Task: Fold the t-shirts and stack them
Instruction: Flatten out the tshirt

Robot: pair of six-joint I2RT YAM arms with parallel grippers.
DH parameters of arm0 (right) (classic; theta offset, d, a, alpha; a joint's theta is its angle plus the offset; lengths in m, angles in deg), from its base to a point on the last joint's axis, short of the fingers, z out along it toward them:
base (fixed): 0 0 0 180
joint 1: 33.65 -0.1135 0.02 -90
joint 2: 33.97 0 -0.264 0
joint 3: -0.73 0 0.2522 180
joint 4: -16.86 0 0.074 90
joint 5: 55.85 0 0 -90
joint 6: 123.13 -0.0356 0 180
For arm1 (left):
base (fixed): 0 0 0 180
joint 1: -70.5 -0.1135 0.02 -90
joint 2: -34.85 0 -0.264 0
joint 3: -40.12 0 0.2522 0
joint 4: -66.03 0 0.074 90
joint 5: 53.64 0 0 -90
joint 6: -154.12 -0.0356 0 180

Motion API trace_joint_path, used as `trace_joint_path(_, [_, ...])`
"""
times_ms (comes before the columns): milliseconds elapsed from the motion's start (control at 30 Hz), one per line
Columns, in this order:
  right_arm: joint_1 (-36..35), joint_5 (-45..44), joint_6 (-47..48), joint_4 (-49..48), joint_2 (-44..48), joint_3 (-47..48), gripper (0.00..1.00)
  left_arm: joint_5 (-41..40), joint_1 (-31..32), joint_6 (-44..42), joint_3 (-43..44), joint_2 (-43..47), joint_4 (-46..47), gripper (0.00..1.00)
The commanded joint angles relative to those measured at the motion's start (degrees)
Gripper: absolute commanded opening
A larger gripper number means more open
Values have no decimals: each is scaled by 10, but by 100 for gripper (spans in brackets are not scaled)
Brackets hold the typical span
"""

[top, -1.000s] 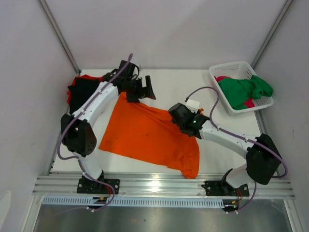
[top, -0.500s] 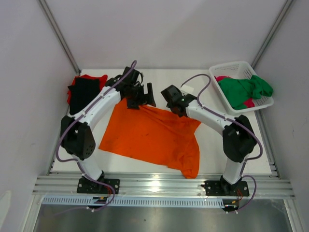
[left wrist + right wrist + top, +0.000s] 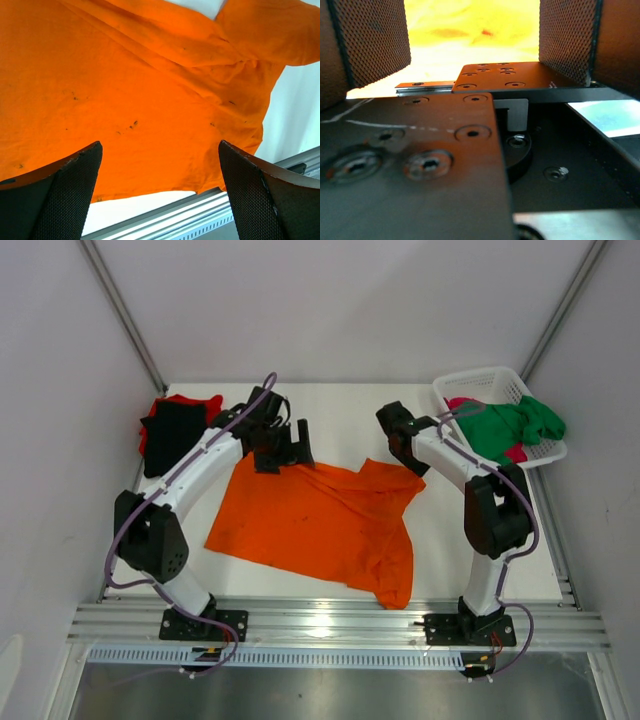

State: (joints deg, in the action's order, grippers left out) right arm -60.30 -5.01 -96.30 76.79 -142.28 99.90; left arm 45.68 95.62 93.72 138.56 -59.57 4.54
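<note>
- Far-left back corner of the white table (image 3: 345, 410): a black t-shirt (image 3: 168, 438) lies on a red t-shirt (image 3: 195, 401). Together they make a soft, rumpled heap, and the red shows only at the far, left and right edges.
- Left gripper (image 3: 285, 448): it hangs over the far-left edge of the orange cloth with its jaws spread wide and nothing between them. In the wrist view (image 3: 159, 145) its pads (image 3: 60, 195) are dark and wedge-shaped, with a fine mesh texture.
- Orange t-shirt (image 3: 310, 520): spread open mid-table in a slanted, roughly four-sided shape.
  - The cloth is thin and matte, with soft diagonal creases toward the far edge and a few small dark flecks (image 3: 135, 122).
  - One sleeve lobe points far-right.
  - The near-right corner reaches the table's near edge, by the ribbed aluminium rail (image 3: 330, 625).
- Right gripper (image 3: 402, 435): it sits past the shirt's far-right corner, not touching the cloth, with the arm doubled back on itself.
  - The wrist view (image 3: 475, 30) shows the mesh-faced fingers (image 3: 370, 40) standing apart — nothing is clamped.
  - Below them are the arm's own flat dark metal plates (image 3: 420, 165) with countersunk screws, tinted orange.
- Far-right back corner: a white plastic lattice basket (image 3: 478, 380), rectangular and set at an angle.
  - A green t-shirt (image 3: 505, 430) is bunched inside and spills over the right rim.
  - A magenta-pink t-shirt (image 3: 460, 402) peeks out from under it.
</note>
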Motion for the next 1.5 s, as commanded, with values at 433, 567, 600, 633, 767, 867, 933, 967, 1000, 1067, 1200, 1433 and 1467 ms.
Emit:
trace_joint_path(433, [42,9,9,-28,38,-24,56,-27,3,-3,2,25,-17,99])
trace_joint_path(567, [44,16,13,-31,29,-28,54,-31,4,-4,11,32,-23,99])
trace_joint_path(600, [45,18,12,-32,28,-30,53,-32,3,-4,14,33,-25,100])
trace_joint_path(633, [45,20,12,-33,27,-31,53,-33,3,-4,15,33,-26,100])
trace_joint_path(767, [49,29,12,-35,14,-33,52,-35,3,-4,17,39,-29,99])
trace_joint_path(867, [49,36,14,-36,6,-33,52,-38,3,-6,16,42,-33,100])
trace_joint_path(933, [49,38,14,-36,-1,-33,53,-38,3,-6,20,46,-36,100])
trace_joint_path(967, [49,40,15,-35,-2,-34,53,-39,3,-8,21,47,-37,100])
trace_joint_path(1000, [48,41,14,-36,-4,-34,53,-40,3,-8,23,48,-38,99])
trace_joint_path(1067, [49,45,13,-37,-8,-37,54,-42,3,-9,29,49,-42,100])
trace_joint_path(1200, [49,54,9,-39,-16,-40,53,-47,3,-10,38,52,-49,99])
trace_joint_path(1433, [49,65,17,-64,-20,-53,30,-50,3,-11,43,58,-54,100])
trace_joint_path(1467, [49,66,21,-67,-20,-54,25,-51,3,-11,43,58,-54,99])
